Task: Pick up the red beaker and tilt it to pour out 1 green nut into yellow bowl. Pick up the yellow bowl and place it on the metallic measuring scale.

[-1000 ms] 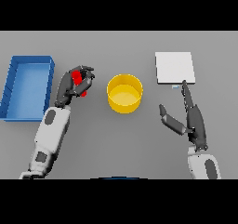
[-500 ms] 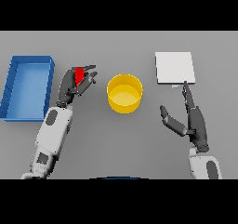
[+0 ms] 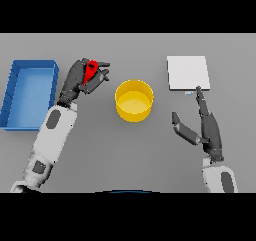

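Observation:
My left hand [image 3: 80, 79] is shut on the red beaker [image 3: 90, 71], held above the table to the left of the yellow bowl [image 3: 134, 101]. Only a small part of the beaker shows between the curled fingers and thumb; it looks tilted toward the bowl. No green nut is visible. The bowl stands upright at the table's middle. The metallic measuring scale [image 3: 187, 73], a flat light square, lies at the back right. My right hand [image 3: 207, 127] is open beside the bowl's right, its fingers straight and pointing at the scale's near edge.
A blue bin [image 3: 30, 92] stands at the left edge of the table, just left of my left forearm.
My left hand has lifted the red beaker up and turned it toward the bowl, so less of the beaker shows. The right hand has shifted slightly.

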{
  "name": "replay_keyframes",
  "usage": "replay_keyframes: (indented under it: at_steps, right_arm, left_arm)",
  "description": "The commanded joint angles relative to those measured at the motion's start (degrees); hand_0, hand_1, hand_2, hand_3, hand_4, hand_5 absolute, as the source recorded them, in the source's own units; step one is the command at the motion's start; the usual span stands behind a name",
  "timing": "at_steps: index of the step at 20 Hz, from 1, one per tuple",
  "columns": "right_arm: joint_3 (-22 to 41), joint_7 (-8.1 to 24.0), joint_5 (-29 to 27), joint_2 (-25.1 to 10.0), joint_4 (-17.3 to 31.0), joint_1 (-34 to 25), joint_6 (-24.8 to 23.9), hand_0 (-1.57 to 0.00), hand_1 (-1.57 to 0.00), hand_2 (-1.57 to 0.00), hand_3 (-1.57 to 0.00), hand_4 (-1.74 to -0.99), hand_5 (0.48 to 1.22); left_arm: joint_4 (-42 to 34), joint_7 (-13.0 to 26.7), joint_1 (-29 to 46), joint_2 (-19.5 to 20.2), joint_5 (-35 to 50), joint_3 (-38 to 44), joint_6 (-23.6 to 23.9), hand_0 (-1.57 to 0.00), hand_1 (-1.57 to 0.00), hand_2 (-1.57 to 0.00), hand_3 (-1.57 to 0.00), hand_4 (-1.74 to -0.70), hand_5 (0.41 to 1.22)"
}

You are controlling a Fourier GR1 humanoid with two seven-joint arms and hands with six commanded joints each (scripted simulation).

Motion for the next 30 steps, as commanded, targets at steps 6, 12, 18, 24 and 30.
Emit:
replay_keyframes:
  at_steps: [6, 12, 18, 24, 30]
  right_arm:
    - [1.1, 0.7, 1.0, 0.1, -0.8, 0.5, 0.4, 0.0, 0.0, 0.0, 0.0, -1.256, 0.678]
    - [0.3, 1.0, -0.6, 0.0, -0.1, 0.4, 1.1, 0.0, 0.0, 0.0, 0.0, -1.255, 0.689]
    - [1.6, 0.9, 0.7, 0.8, -1.1, 1.0, 0.8, 0.0, 0.0, 0.0, 0.0, -1.274, 0.704]
    - [0.3, 0.2, -1.8, 1.2, -0.7, 1.1, 1.2, 0.0, 0.0, 0.0, 0.0, -1.288, 0.685]
    - [-0.2, 0.0, -3.1, 2.4, 0.0, 0.6, 0.8, 0.0, 0.0, 0.0, 0.0, -1.291, 0.648]
  left_arm:
    - [2.0, 3.7, -3.3, 3.9, -3.8, -4.4, -2.7, -1.56, -1.56, -1.56, -1.56, -1.73, 1.112]
    - [3.9, 10.2, -8.9, 8.5, -16.9, -15.1, -3.5, -1.57, -1.57, -1.57, -1.57, -1.74, 1.132]
    - [7.4, 11.1, -15.4, 11.0, -27.0, -24.8, -6.7, -1.57, -1.57, -1.57, -1.57, -1.74, 1.19]
    - [9.4, 8.5, -22.2, 13.4, -33.4, -33.4, -15.0, -1.57, -1.57, -1.57, -1.33, -1.69, 1.213]
    - [14.4, 3.3, -28.7, 11.8, -39.6, -42.4, -18.4, -1.57, -1.57, -1.57, -1.47, -1.73, 1.219]
